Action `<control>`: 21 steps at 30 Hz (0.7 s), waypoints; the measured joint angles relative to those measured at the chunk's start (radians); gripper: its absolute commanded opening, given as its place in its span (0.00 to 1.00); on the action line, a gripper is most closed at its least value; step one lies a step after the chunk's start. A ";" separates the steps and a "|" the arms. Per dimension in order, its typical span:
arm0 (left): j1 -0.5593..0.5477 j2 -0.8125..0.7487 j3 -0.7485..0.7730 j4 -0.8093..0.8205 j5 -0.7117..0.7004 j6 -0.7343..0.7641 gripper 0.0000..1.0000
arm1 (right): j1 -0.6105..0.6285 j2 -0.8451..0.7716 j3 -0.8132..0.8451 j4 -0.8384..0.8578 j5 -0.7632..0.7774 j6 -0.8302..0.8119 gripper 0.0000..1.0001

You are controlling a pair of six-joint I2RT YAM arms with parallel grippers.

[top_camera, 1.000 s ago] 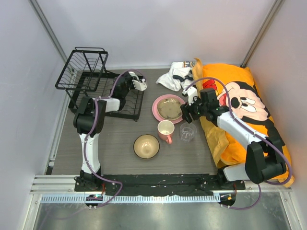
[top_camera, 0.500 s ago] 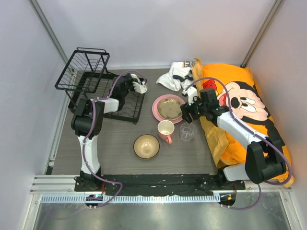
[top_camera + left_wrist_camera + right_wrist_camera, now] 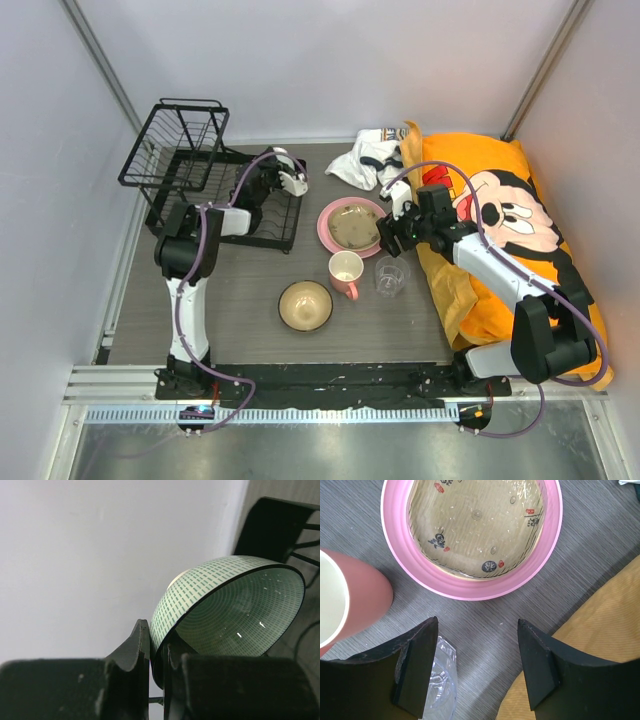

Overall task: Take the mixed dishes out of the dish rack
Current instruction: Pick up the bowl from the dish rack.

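Right, top view: dish rack (image 3: pixel 180 175) sits at the worktop's (image 3: pixel 240 300) far-left corner, with the left gripper (image 3: pixel 292 180) at its right end. Pink plate (image 3: pixel 323 226) with the tan dish (image 3: pixel 352 228) in it is mid-worktop. Pink mug (image 3: pixel 346 270), glass cup (image 3: pixel 390 275) and a tan-lined bowl (image 3: pixel 305 305) are nearer the front edge.
Left wrist: jaws pinch the rim of a tilted mint-green bowl (image 3: pixel 235 615).
Right wrist: right gripper (image 3: pixel 477 625) is spread and holds nothing, over bare worktop between plate and cup.
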 measured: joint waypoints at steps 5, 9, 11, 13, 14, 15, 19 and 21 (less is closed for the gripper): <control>0.000 0.012 0.000 0.117 0.006 0.015 0.00 | 0.000 0.008 0.000 0.000 0.002 -0.002 0.69; 0.000 0.016 0.000 0.191 0.007 0.021 0.00 | 0.000 0.017 0.000 -0.002 0.004 -0.003 0.69; 0.000 0.016 -0.002 0.205 0.006 0.018 0.00 | 0.000 0.019 0.000 -0.003 0.005 -0.003 0.69; 0.000 0.013 -0.010 0.214 -0.001 -0.003 0.00 | 0.000 0.022 0.000 -0.003 0.005 -0.003 0.69; 0.000 0.008 -0.019 0.212 -0.010 -0.016 0.00 | 0.000 0.023 0.000 -0.003 0.005 -0.003 0.69; 0.000 0.001 -0.027 0.208 -0.020 -0.033 0.00 | 0.000 0.024 0.000 -0.004 0.006 -0.003 0.69; 0.000 -0.096 -0.064 0.078 -0.077 -0.145 0.00 | 0.000 0.024 0.000 -0.004 0.006 -0.003 0.69; 0.000 -0.175 -0.069 -0.030 -0.097 -0.215 0.00 | 0.000 0.024 0.000 -0.005 0.005 -0.003 0.69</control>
